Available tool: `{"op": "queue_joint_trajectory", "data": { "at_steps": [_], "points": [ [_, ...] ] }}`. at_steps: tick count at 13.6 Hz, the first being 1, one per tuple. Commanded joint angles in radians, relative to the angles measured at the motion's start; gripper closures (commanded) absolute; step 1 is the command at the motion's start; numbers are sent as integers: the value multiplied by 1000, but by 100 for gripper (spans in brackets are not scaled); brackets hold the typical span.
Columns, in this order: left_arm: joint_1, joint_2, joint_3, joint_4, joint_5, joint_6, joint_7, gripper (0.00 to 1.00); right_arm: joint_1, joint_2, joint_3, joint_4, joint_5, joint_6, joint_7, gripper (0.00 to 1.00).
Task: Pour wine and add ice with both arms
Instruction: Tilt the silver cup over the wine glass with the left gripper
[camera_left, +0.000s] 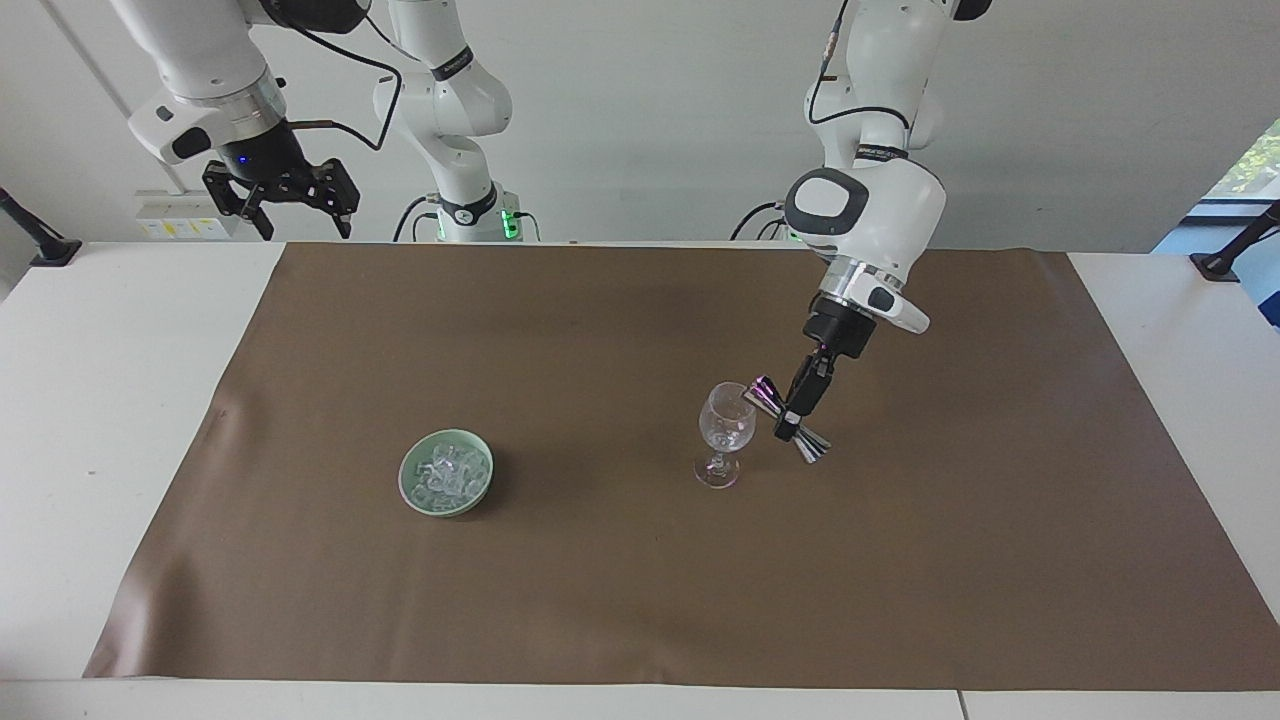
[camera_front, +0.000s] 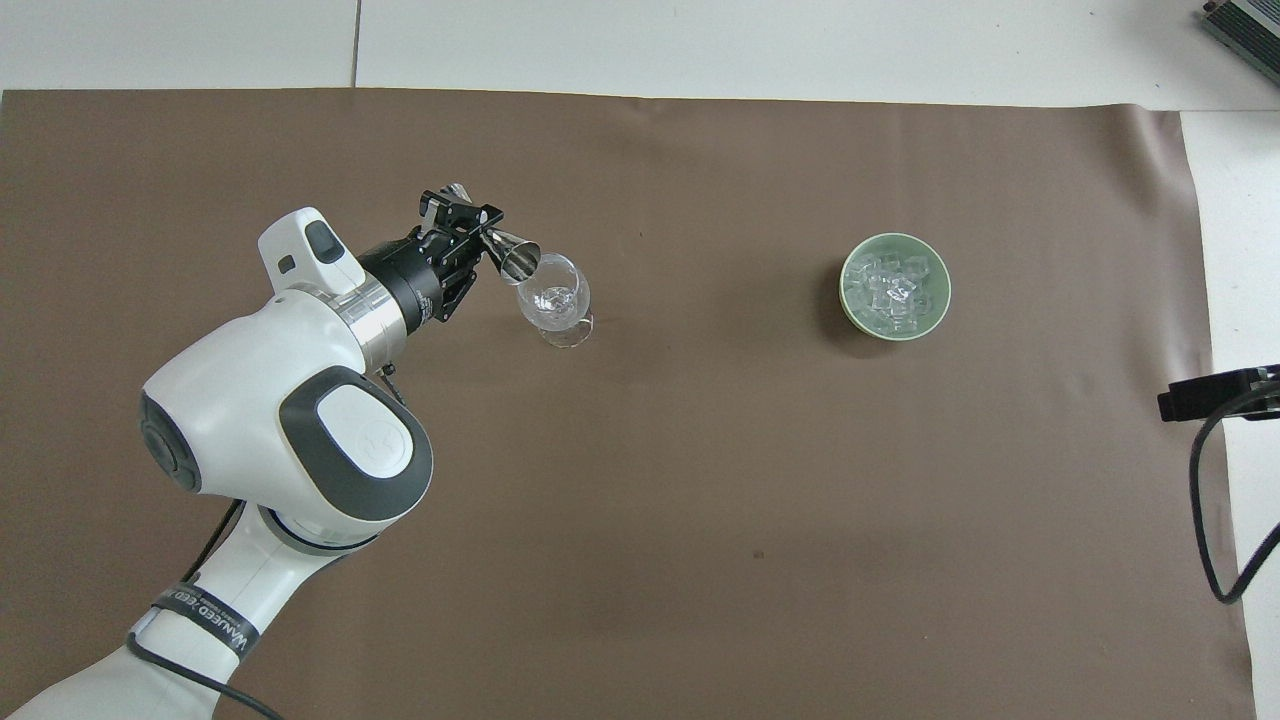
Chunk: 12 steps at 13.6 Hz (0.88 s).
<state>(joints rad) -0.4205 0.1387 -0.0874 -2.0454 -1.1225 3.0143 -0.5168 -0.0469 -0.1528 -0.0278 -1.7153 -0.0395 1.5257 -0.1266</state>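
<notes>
Jigger in left pincer, tipped at wine glass rim.

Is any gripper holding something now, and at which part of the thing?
The left gripper holds a metal double-cone jigger at its narrow waist, tilted with one cup at the wine glass rim. The right gripper holds nothing.

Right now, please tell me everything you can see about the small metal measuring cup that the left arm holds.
The measuring cup is a shiny metal jigger: two cones joined at a narrow waist. The left gripper is shut on that waist. The cup hangs tilted in the air, one mouth at the rim of the wine glass, the other cone pointing down and away. Whether they touch, or liquid flows, I cannot tell.
</notes>
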Motion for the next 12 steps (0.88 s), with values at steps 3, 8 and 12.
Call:
{"op": "queue_joint_trajectory", "data": {
  "at_steps": [3, 8, 12],
  "points": [
    [-32, -27, 15, -44, 6, 40, 26, 100, -10, -5, 3, -3, 16, 10, -18, 0],
    [-47, -27, 15, -44, 6, 63, 29, 100, -10, -5, 3, -3, 16, 10, -18, 0],
    [-50, -24, 15, -44, 6, 83, 43, 100, -10, -5, 5, -3, 16, 10, -18, 0]
  ]
}}
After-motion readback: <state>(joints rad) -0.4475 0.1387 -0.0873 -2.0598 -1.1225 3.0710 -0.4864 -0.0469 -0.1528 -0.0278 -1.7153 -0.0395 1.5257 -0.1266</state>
